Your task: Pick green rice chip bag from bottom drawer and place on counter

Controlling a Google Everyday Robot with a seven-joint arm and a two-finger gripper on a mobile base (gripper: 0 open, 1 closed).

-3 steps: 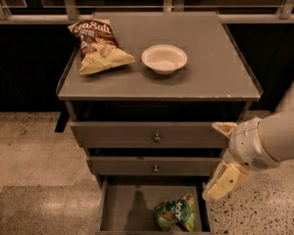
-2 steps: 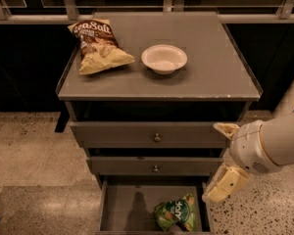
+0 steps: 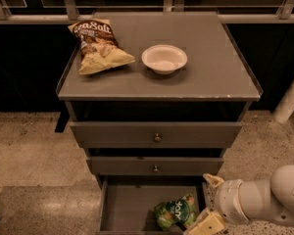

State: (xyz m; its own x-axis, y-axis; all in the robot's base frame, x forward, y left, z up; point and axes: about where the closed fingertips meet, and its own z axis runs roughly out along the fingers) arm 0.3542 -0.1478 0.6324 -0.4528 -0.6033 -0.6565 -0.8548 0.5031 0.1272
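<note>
We see the gripper at lower right, spread wide, gripping nothing, just right of the green rice chip bag lying in the open bottom drawer, bottom center.

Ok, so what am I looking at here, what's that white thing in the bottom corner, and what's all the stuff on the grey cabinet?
This is a single camera picture, looking down at a grey drawer cabinet. The white rounded thing is a robot arm. Its two-finger gripper, fingers apart and holding nothing, is at the right edge of the open bottom drawer. In that drawer lies a small shiny green rice chip bag. On the flat grey counter lie a brown-and-yellow Sea Salt bag and a round white bowl. Two shallower drawers with round knobs sit above the open one.
</note>
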